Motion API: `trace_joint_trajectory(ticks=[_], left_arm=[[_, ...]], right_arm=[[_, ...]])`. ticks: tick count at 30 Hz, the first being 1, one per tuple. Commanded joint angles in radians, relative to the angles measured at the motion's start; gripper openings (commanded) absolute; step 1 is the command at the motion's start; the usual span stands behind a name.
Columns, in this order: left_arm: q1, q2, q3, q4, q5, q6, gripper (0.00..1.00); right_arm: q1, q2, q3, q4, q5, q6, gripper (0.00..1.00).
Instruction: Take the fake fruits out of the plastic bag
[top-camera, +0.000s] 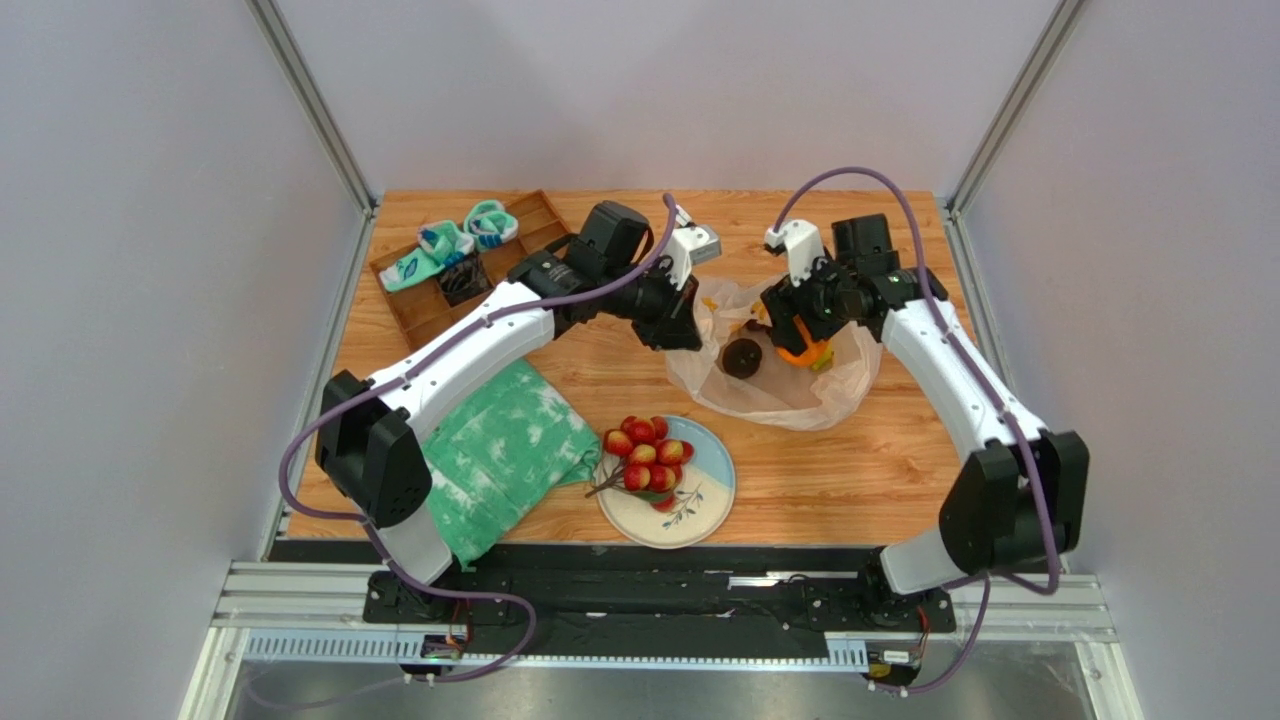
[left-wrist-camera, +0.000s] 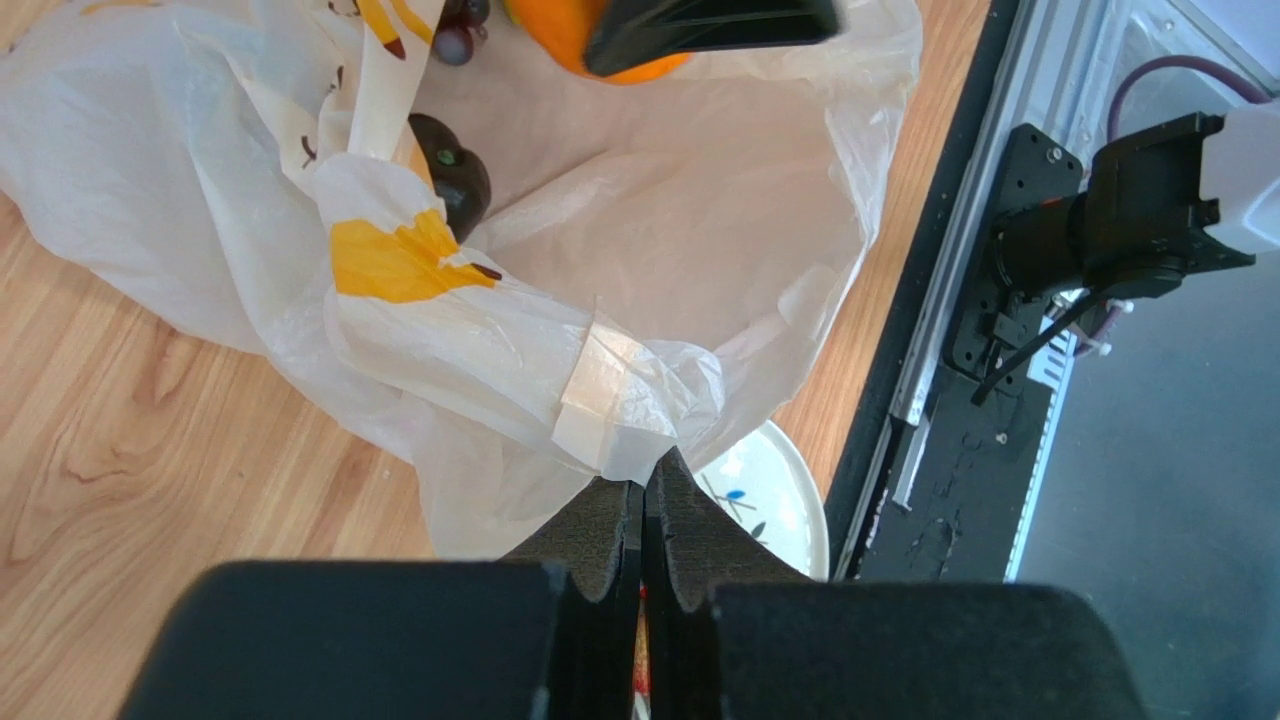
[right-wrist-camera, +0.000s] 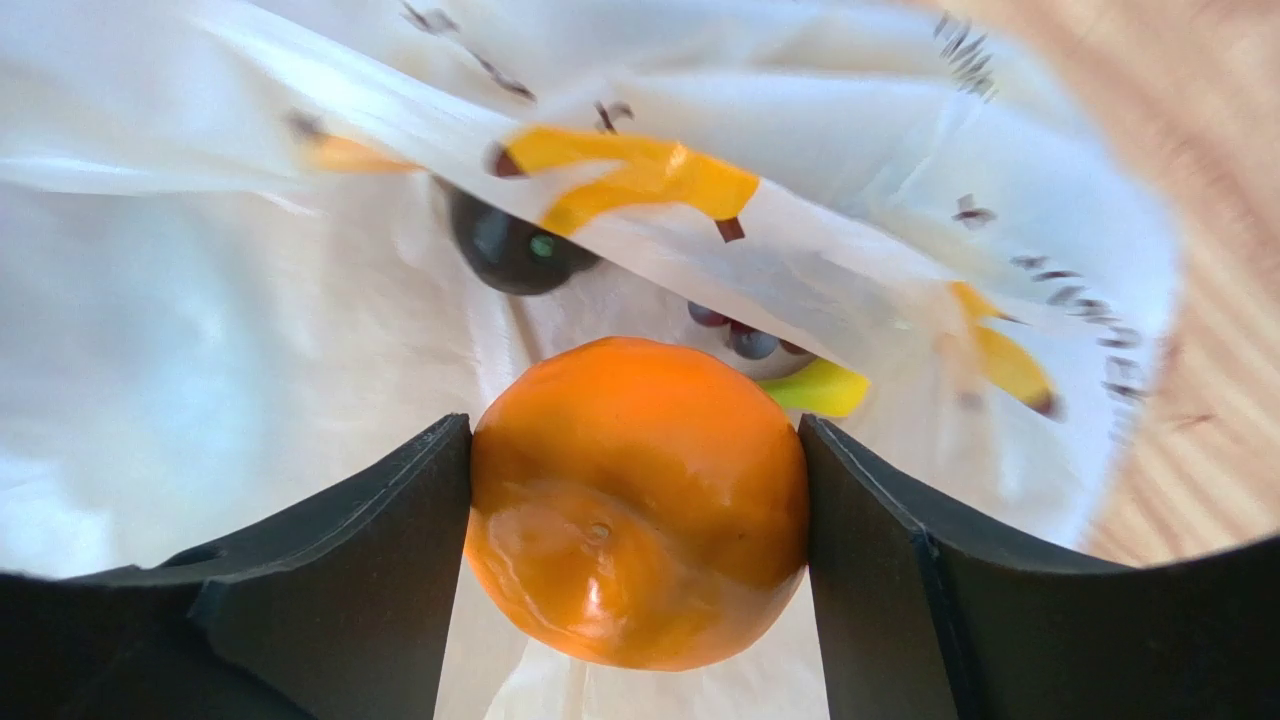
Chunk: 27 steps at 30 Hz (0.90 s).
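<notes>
The whitish plastic bag (top-camera: 781, 393) lies open at the table's middle right. My left gripper (left-wrist-camera: 648, 477) is shut on the bag's edge (left-wrist-camera: 639, 413) and holds it up. My right gripper (right-wrist-camera: 639, 495) is shut on the orange (right-wrist-camera: 639, 495), inside the bag's mouth; the orange also shows in the top view (top-camera: 812, 354). A dark round fruit (top-camera: 741, 357) lies in the bag, also seen in the right wrist view (right-wrist-camera: 514, 248). A bit of yellow banana (right-wrist-camera: 819, 390) and purple grapes (right-wrist-camera: 736, 336) show behind the orange. The red-yellow ball cluster (top-camera: 646, 452) sits on a plate (top-camera: 712, 503).
A green-white mottled cloth (top-camera: 504, 450) lies at the near left. A wooden tray (top-camera: 436, 308) with teal-white items stands at the back left. The table's metal rail (left-wrist-camera: 962, 270) runs along the near edge.
</notes>
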Motion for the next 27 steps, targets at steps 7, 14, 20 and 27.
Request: trace_joint_trajectory(ticks=[7, 14, 20, 27], left_arm=[[0.007, 0.024, 0.137, -0.002, -0.082, 0.037, 0.05], [0.111, 0.013, 0.214, -0.001, -0.138, -0.072, 0.98], [0.22, -0.1, 0.223, 0.012, -0.145, -0.054, 0.98], [0.223, -0.268, 0.047, 0.006, -0.193, 0.052, 0.97]], right_arm=[[0.025, -0.244, 0.109, -0.254, -0.34, -0.038, 0.55], [0.18, -0.238, 0.129, -0.411, -0.529, -0.144, 0.6], [0.326, -0.06, 0.219, -0.519, -0.566, -0.262, 0.6], [0.381, 0.078, 0.18, -0.446, -0.465, -0.287, 0.54]])
